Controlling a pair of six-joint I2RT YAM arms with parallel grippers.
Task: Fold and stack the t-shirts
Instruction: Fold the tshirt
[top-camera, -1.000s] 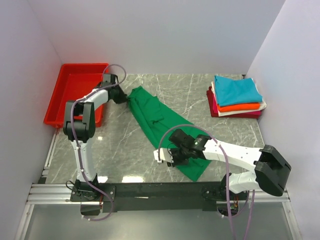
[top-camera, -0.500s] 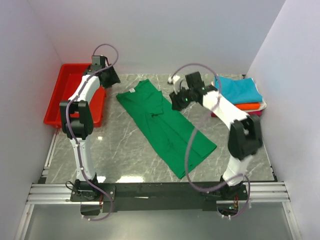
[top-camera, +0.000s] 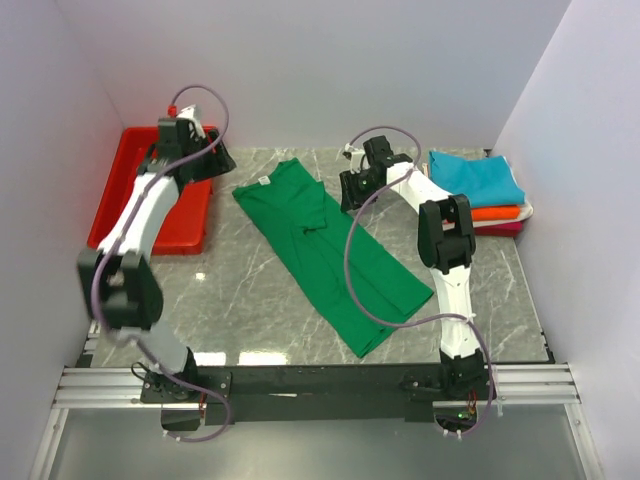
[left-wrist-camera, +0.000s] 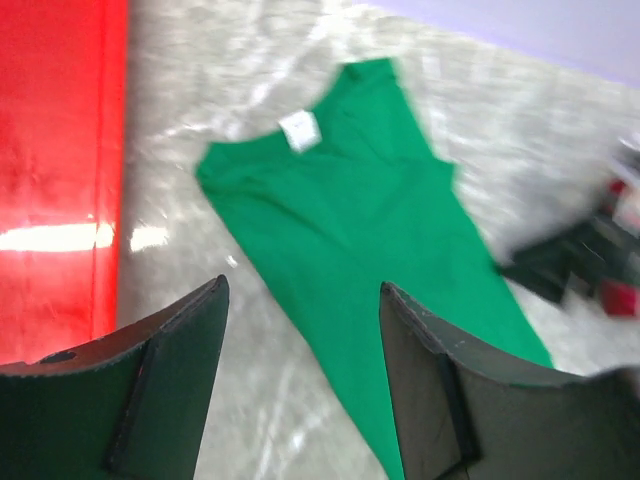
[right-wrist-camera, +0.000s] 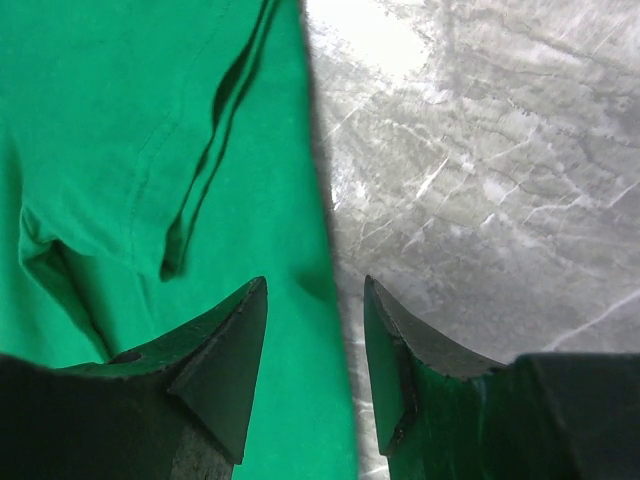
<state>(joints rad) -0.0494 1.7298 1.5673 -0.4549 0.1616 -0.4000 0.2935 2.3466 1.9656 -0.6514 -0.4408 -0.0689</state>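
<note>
A bright green t-shirt lies spread out flat and diagonal on the marble table, collar with white neck label at the far left. My left gripper hovers open and empty just left of the collar. In the left wrist view the green t-shirt lies below the open left gripper. My right gripper is open over the shirt's far right edge. The right wrist view shows that gripper straddling the edge of the shirt, holding nothing. Folded t-shirts are stacked at the far right, teal on top.
A red plastic tray stands at the far left, close behind my left arm, with its floor showing in the left wrist view. White walls close in the table on three sides. Bare marble lies on the near left.
The shirt, bunched and held by both grippers a second ago, now lies spread flat. Both grippers have let go and opened. The right arm swung from the near edge to the back.
</note>
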